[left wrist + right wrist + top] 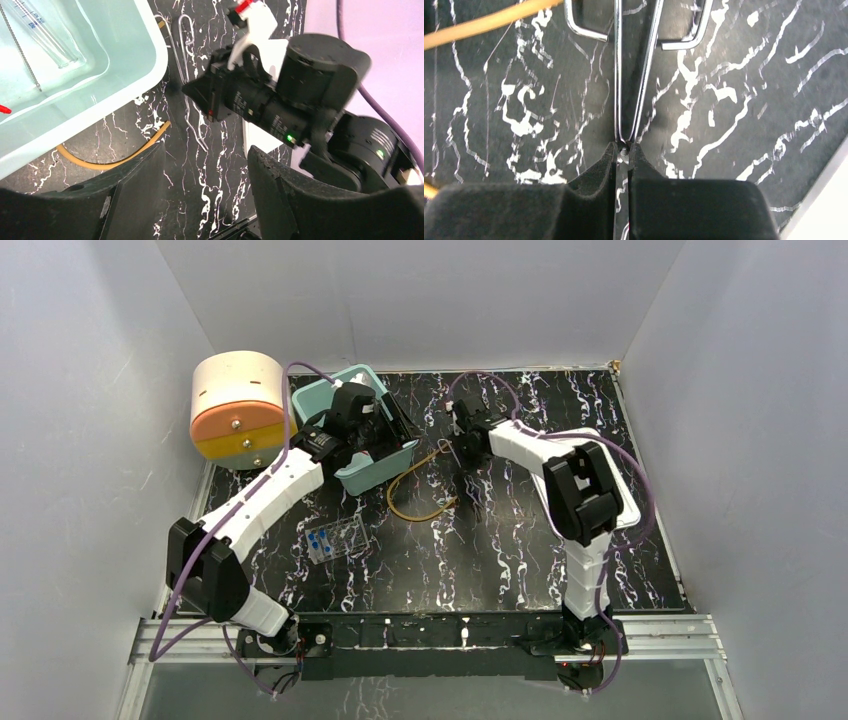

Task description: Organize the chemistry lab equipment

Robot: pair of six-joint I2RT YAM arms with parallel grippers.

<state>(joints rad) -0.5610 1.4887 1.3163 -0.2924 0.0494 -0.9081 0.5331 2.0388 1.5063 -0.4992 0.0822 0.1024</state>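
In the right wrist view the metal tongs (640, 75) lie flat on the black marbled table. My right gripper (624, 150) is shut on their pivot end, and their arms spread away from the fingers. The amber tubing loop (415, 495) lies just left of them. My left gripper (205, 170) hangs open over bare table beside the teal bin (150, 55), with nothing between its fingers. A clear graduated tube (45, 35) lies inside the bin. The red-tipped white camera mount (255, 25) shows on the right arm's wrist (280, 100). The clear rack with blue-capped vials (338, 540) sits front left.
The large cream-and-orange chest of drawers stands at the back left, next to the teal bin (345, 385). A white tray (625, 480) lies under the right arm at the right side. Grey walls close in the table on three sides.
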